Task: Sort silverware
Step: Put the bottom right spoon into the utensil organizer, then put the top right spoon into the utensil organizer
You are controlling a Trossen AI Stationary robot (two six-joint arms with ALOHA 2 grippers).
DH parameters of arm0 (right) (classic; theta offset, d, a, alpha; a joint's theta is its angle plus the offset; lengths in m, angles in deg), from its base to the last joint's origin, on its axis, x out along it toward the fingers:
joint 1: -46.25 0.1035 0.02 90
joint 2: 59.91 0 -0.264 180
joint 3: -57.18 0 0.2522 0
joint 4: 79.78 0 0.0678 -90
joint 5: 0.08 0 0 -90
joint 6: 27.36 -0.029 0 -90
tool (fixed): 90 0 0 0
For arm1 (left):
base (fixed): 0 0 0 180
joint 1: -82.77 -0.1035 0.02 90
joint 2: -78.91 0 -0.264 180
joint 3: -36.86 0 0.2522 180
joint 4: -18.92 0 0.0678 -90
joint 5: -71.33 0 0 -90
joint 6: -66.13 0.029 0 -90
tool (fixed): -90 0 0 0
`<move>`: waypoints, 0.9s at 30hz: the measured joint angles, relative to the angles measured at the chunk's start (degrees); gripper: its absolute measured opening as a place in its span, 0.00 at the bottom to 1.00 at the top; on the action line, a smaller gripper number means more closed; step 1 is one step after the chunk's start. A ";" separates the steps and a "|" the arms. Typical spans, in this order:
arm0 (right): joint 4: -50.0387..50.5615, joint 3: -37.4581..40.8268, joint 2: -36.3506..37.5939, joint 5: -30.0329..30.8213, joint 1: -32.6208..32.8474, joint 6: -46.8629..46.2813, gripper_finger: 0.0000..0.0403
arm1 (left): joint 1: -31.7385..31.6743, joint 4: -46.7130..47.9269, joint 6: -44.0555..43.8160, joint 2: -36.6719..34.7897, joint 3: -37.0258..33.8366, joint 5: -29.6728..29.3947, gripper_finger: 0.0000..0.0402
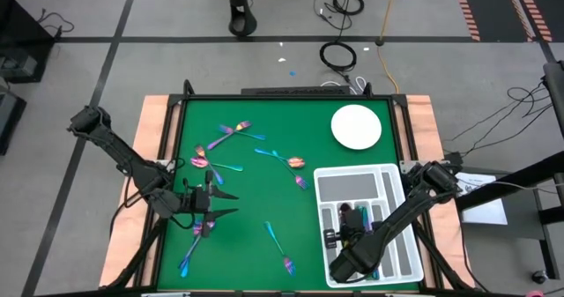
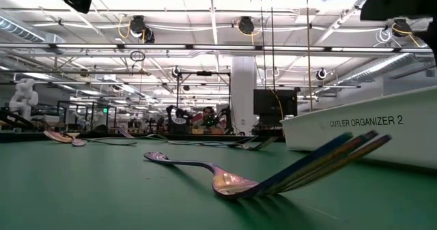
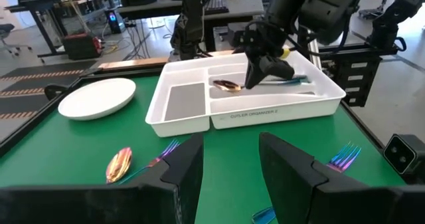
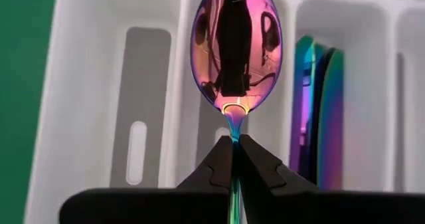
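Silverware [image 1: 227, 134] lies scattered over the green bench [image 1: 256, 191]: slim forks and spoons of polished metal with a pink-purple-blue sheen, most on the left half and a few toward the middle. Each piece looks light, stiff and slick, lying almost flat, so I judge the narrow handle just behind the bowl or tines the best place to pinch; a grip on the rounded bowl would likely slide off.

On the left, the left gripper [image 1: 225, 203] hangs over the bench beside a cluster of pieces with its fingers apart and nothing between them. In its wrist view a spoon [image 3: 119, 164] and a fork [image 3: 163, 149] lie just ahead of the fingers.

Further right, past the middle pieces, a round white plate [image 1: 356, 127] sits at the far side, smooth and glossy. Nearer is the white plastic tray [image 1: 352, 175], rigid, with long walled compartments; some silverware already rests in one.

The right gripper [image 4: 233, 163] is over the tray, clamped on the thin neck of a spoon [image 4: 236, 51] whose mirrored bowl points out above the compartments.
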 joint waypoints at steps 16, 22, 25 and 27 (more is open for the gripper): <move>-3.20 1.68 0.00 -0.04 0.00 0.11 0.05 | 0.00 -0.09 0.00 -0.01 0.00 -0.02 0.37; -3.42 1.68 0.00 -0.04 0.00 0.07 0.11 | 0.00 -0.09 0.00 0.00 0.00 -0.04 0.37; -3.84 1.68 0.00 -0.88 -0.01 0.09 0.14 | 0.00 -0.09 0.00 0.00 0.00 -0.04 0.37; -3.74 1.68 0.00 -1.48 -0.01 0.45 0.16 | 0.00 -0.09 0.00 -0.02 0.00 -0.04 0.37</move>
